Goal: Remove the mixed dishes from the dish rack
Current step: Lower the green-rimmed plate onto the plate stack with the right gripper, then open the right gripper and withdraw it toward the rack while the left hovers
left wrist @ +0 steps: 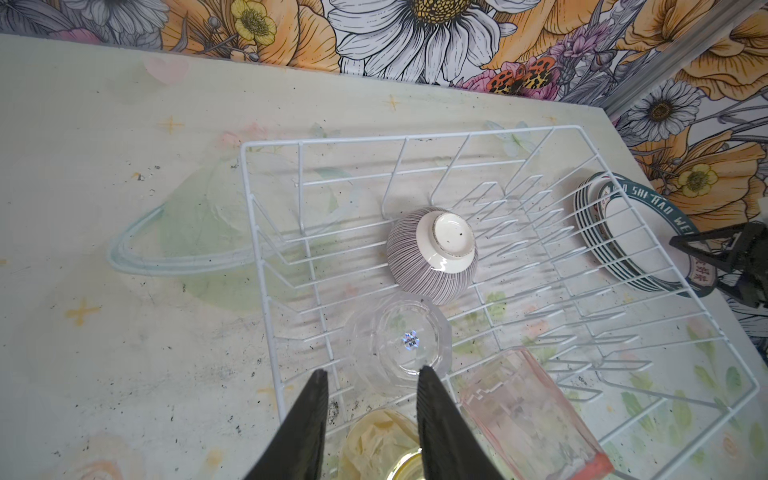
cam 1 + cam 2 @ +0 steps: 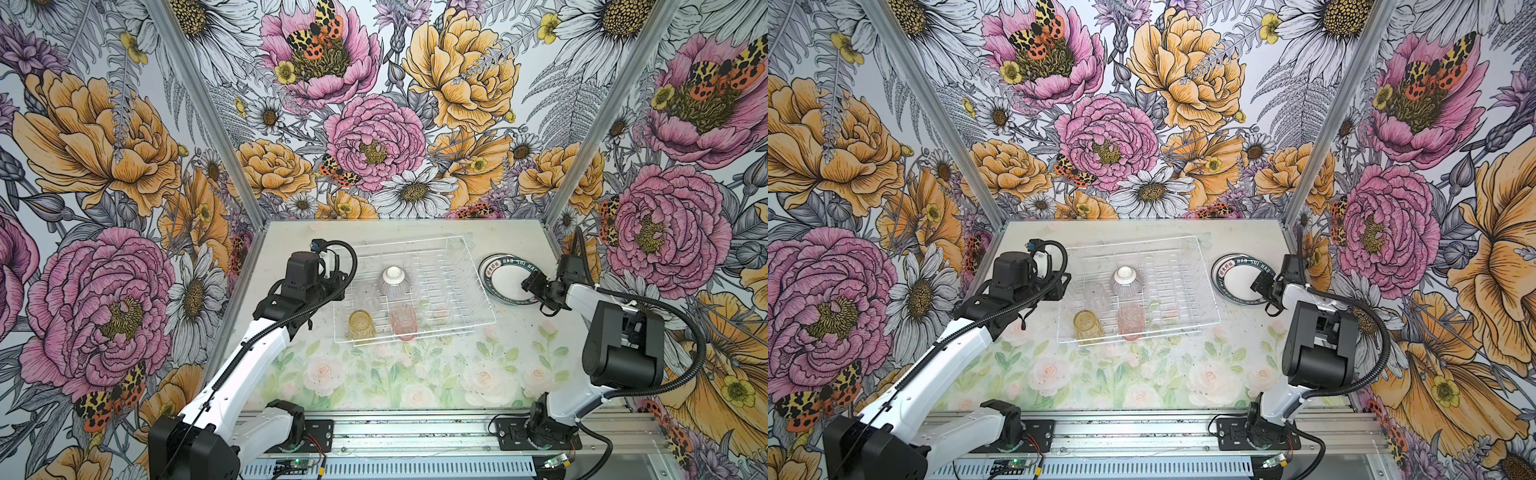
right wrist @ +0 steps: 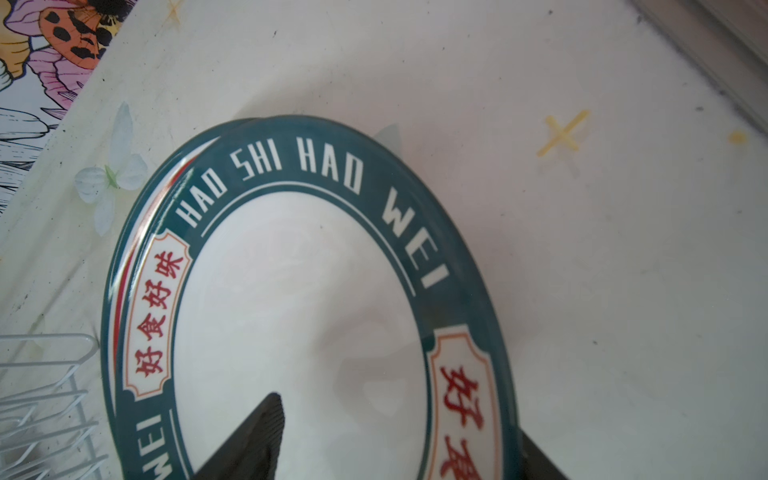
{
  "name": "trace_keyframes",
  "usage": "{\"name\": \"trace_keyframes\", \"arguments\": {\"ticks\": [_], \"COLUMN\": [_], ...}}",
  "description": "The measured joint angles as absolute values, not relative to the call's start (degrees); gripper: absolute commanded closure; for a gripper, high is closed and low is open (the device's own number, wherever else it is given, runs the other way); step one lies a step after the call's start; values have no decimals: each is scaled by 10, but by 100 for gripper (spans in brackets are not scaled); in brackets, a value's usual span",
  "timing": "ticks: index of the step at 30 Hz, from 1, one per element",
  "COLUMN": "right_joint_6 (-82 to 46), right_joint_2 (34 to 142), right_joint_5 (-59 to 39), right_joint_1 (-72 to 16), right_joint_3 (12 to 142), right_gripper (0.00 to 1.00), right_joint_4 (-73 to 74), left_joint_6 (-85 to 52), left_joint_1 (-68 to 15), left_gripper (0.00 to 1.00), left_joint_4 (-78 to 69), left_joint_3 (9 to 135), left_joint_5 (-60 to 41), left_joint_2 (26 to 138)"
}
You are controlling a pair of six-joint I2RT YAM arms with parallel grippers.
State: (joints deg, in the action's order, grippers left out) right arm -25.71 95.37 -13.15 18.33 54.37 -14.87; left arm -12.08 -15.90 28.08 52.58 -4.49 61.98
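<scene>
Dish rack (image 2: 457, 291), mid-frame on bench (image 2: 415, 374).
- **Near rail:** yellow tumbler (image 2: 361, 326), pink tumbler (image 2: 403, 321).
- **Behind:** clear tumbler (image 2: 368, 293), upturned bowl (image 2: 392, 280), all close-set.
- **Left gripper** (image 1: 370, 374): fingers apart, empty, just beside clear tumbler. Likely hazard: slick wall slipping, or a finger nudging neighbours or prongs (image 1: 498, 199).
- **Right of rack:** plates (image 2: 500, 276) stacked near bench edge.
- **Right gripper** (image 3: 399, 415): fingers apart astride top rim. Likely hazard: dragging stack on withdrawal.
- **Free room:** front bench.

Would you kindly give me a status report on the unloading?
Left gripper open, empty, near clear tumbler. Right gripper open over plates, stacked beside dish rack. Bowl, yellow tumbler, pink tumbler also racked. Nothing blocking.
</scene>
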Motion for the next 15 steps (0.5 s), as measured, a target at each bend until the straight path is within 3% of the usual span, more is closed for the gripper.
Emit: {"name": "trace_keyframes", "arguments": {"ticks": [15], "right_joint_6": [-243], "right_joint_2": [996], "right_joint_5": [-96], "right_joint_1": [161], "right_joint_3": [581], "right_gripper": [26], "right_joint_4": [-164], "left_joint_6": [-122], "left_joint_1": [-143], "left_gripper": [62], "left_joint_4": [283], "left_joint_3": [511], "left_joint_5": [-50], "left_joint_2": [619]}}
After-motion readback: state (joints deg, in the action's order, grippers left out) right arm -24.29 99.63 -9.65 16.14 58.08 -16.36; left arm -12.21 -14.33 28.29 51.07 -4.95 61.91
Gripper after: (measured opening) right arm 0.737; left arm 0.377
